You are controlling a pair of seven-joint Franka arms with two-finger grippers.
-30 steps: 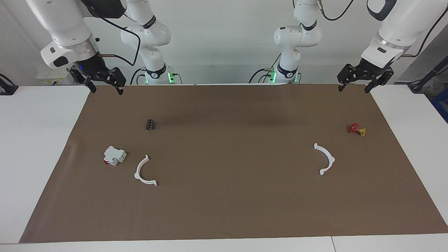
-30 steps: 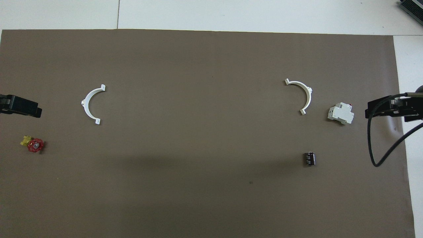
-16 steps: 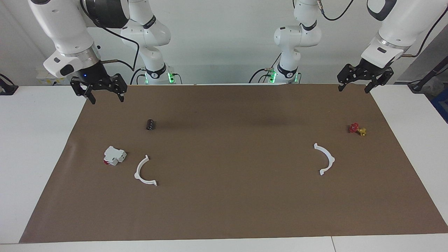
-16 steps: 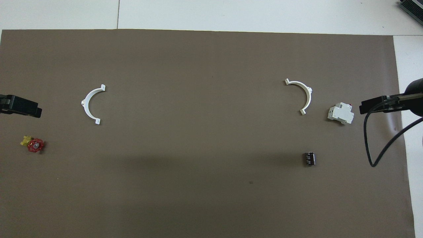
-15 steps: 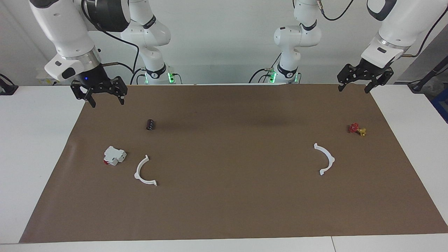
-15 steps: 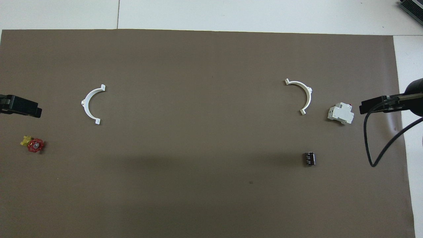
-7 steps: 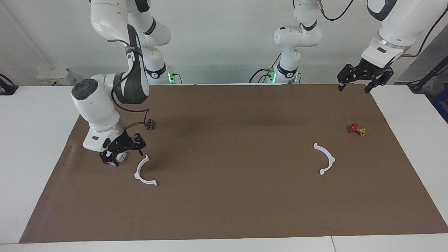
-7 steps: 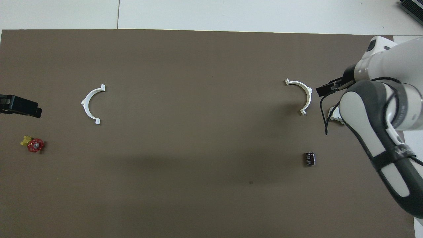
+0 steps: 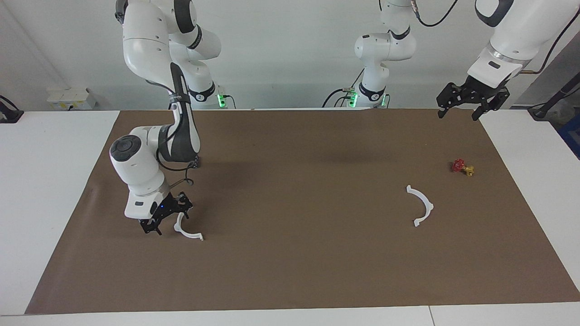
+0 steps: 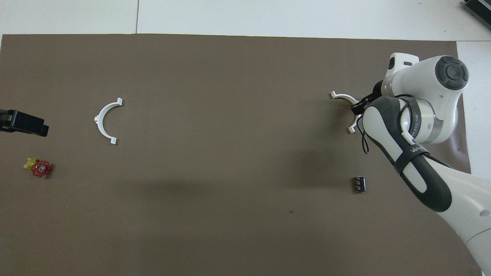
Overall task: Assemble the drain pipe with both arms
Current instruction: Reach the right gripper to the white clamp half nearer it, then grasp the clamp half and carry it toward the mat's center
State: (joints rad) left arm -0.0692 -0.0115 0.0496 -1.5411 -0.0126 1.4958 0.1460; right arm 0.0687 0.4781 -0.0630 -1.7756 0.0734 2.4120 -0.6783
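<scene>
- The drain pipe lies in two separate white half-ring arcs on the brown mat that covers the table (image 9: 59,181): one arc (image 9: 188,230) toward the right arm's end, the other arc (image 9: 421,206) toward the left arm's end, well apart from it.
- The right end effector (image 9: 165,217) is low over the mat at the near arc, its fingers spread and straddling the middle of the curve; from these views it cannot be told whether a finger touches the plastic.
- The left end effector (image 9: 461,107) waits in the air over the mat's edge at the left arm's end, fingers spread and holding nothing.
- Each arc looks thin, light and stiff, likely smooth moulded plastic, so it may well skid or pivot on the mat under a sideways nudge.
- The best hold is probably across the thin wall near mid-curve, which leaves the small end tabs free for mating.
- A hard squeeze could flex the arc and spoil the alignment of the tabs.
- A small black cylinder (image 10: 359,184) and a red-and-yellow valve (image 9: 462,167) lie apart from the arcs.
</scene>
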